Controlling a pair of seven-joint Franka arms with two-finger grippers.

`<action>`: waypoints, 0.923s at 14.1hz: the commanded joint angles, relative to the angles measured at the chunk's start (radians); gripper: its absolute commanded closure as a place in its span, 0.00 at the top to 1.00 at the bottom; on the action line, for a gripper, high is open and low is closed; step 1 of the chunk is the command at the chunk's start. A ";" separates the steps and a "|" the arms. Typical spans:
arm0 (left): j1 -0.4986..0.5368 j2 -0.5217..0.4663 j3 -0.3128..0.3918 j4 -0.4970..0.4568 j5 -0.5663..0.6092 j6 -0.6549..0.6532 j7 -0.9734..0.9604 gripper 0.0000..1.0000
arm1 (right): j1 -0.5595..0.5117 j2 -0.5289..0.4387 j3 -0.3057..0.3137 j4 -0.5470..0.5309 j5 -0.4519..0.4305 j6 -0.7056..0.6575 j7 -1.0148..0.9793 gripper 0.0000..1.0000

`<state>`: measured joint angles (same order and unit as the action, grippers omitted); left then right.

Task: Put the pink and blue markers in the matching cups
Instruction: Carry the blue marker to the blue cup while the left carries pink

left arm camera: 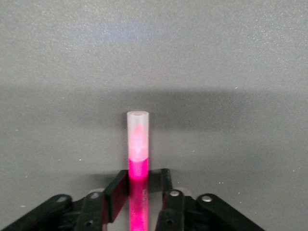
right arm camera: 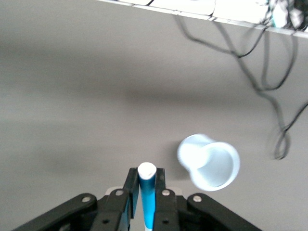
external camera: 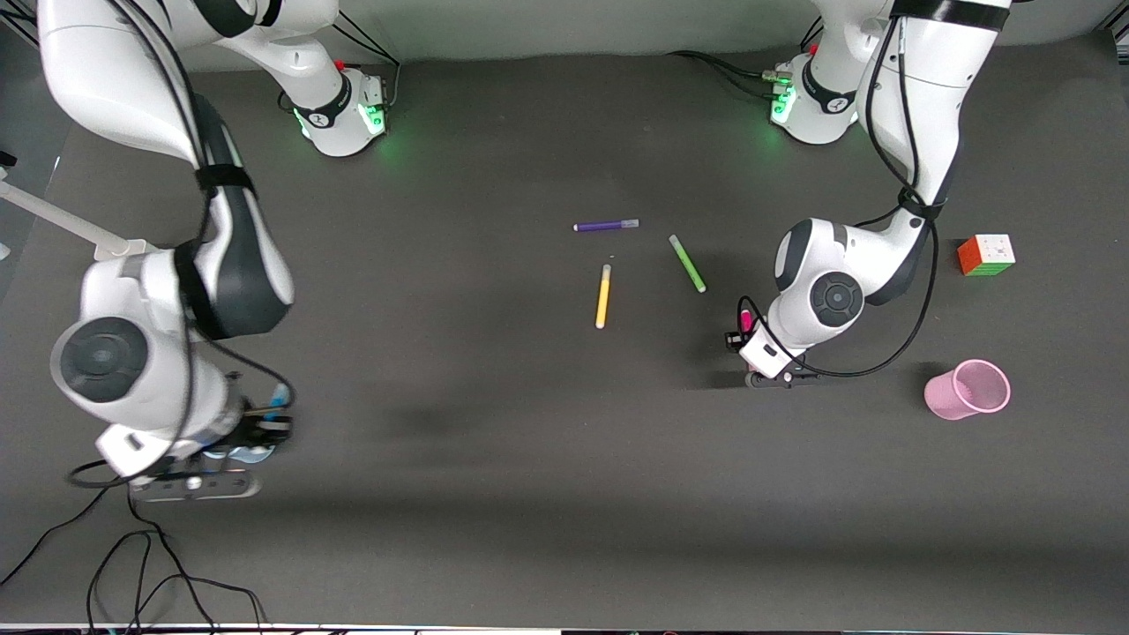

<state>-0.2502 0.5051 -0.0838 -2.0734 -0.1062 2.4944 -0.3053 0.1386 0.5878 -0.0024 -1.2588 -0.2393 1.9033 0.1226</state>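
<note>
Blue marker [right arm camera: 147,192] upright in right gripper [right arm camera: 147,190].

white arms [external camera: 917,106] (black joints, cables)

Even overhead light falls on the dark worktop [external camera: 494,494], with soft, broad shadows under both arms. Green lamps glow at the two bases. The right arm is smeared by motion blur, and so is the blue cup [right arm camera: 209,161]. The pink marker [left arm camera: 137,159] glows, sharply focused.

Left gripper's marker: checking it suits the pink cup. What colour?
Magenta-pink marker, pale translucent cap; clearest in the left wrist view.
</note>
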 commanded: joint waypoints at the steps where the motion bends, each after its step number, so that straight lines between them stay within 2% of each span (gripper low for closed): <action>1: 0.002 -0.008 0.006 -0.024 0.013 0.020 0.005 0.04 | 0.009 -0.098 -0.082 -0.204 -0.025 0.184 -0.131 0.00; 2: 0.002 -0.013 0.006 -0.024 0.013 0.018 0.005 0.00 | 0.009 -0.109 -0.108 -0.246 -0.025 0.245 -0.164 0.00; 5: 0.006 -0.048 0.009 -0.022 0.013 0.003 0.008 0.00 | 0.007 -0.124 -0.155 -0.342 -0.018 0.380 -0.222 0.00; 8: 0.006 -0.123 0.059 -0.002 0.031 -0.084 0.093 0.00 | 0.007 -0.126 -0.186 -0.448 -0.009 0.546 -0.253 0.00; 11: 0.006 -0.204 0.162 0.055 0.031 -0.244 0.289 0.00 | 0.006 -0.126 -0.188 -0.491 -0.008 0.622 -0.242 0.00; 13: 0.006 -0.255 0.243 0.072 0.033 -0.287 0.430 0.00 | 0.006 -0.126 -0.188 -0.493 -0.005 0.632 -0.236 0.00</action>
<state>-0.2394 0.3108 0.0957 -2.0043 -0.0851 2.2576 0.0051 0.1375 0.5058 -0.1859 -1.7077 -0.2407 2.5136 -0.1071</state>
